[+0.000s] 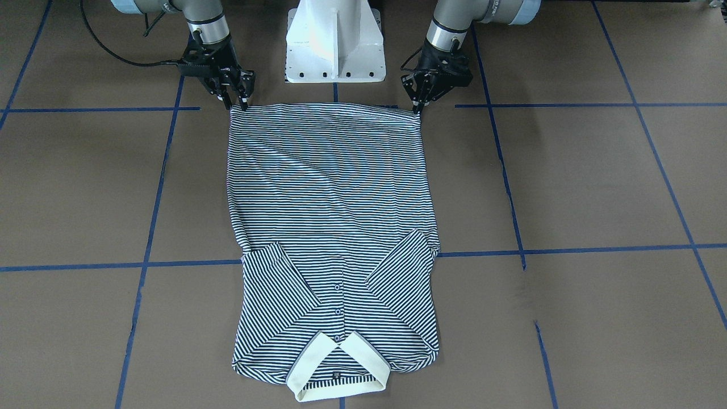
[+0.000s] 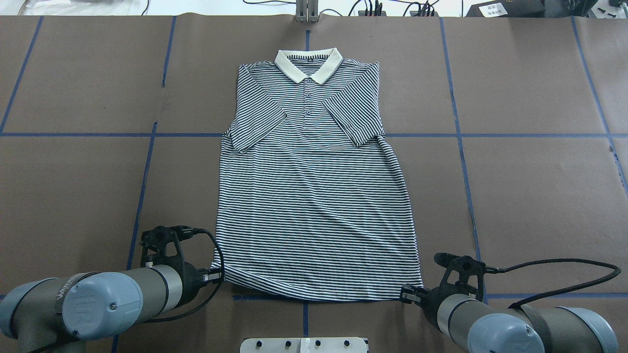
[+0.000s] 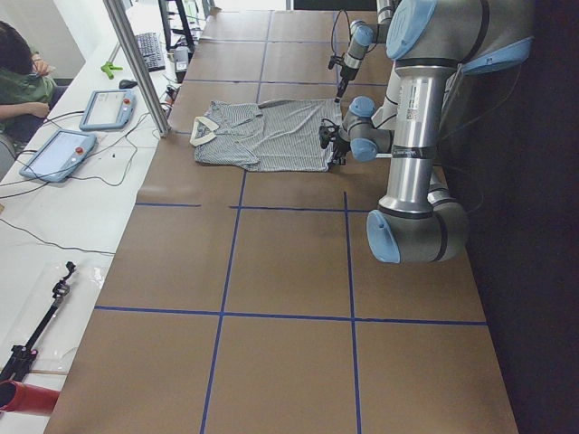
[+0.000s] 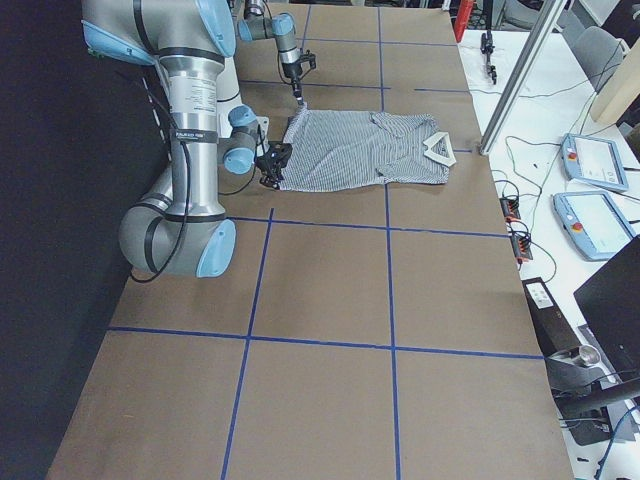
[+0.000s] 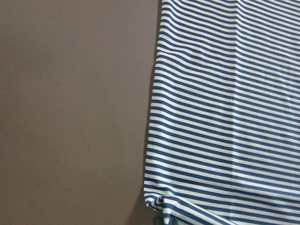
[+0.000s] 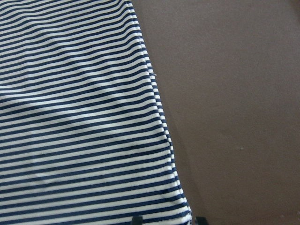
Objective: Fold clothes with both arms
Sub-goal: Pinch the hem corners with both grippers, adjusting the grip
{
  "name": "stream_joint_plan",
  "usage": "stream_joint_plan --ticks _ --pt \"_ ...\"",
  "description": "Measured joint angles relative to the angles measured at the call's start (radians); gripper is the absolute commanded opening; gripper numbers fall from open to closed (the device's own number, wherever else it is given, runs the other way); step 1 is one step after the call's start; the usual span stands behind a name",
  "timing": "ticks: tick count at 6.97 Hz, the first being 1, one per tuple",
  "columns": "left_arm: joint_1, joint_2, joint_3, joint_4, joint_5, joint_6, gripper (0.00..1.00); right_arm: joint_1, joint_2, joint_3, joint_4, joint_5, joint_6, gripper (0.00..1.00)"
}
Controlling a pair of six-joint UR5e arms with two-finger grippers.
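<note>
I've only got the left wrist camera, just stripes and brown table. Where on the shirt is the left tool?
Observer: The left tool is at the polo shirt's hem corner, nearest the robot, jaws looking pinched together.
Operator: And the other one?
Observer: The right tool is at the opposite hem corner, jaws apart.
Operator: Sleeves done?
Observer: Both sleeves lie folded in over the chest.

My left gripper [image 1: 418,109] sits low, wrist angled down, jaws pinched together; my right gripper [image 1: 236,104] mirrors it, jaws slightly apart.
</note>
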Motion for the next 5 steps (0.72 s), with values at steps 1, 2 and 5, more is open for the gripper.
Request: stream_joint_plan --ticks 1,2,5 --pt "0.000 0.001 -0.003 0.001 0.000 0.000 0.00 -0.001 0.001 -0.006 0.000 0.000 0.000 0.47" --pt "0.000 0.002 -0.004 0.001 0.000 0.000 0.00 -0.001 0.001 -0.011 0.000 -0.001 0.000 0.31" --pt "0.000 0.002 -0.007 0.001 0.002 0.000 0.00 0.000 0.013 -0.013 0.000 0.000 -0.001 0.00"
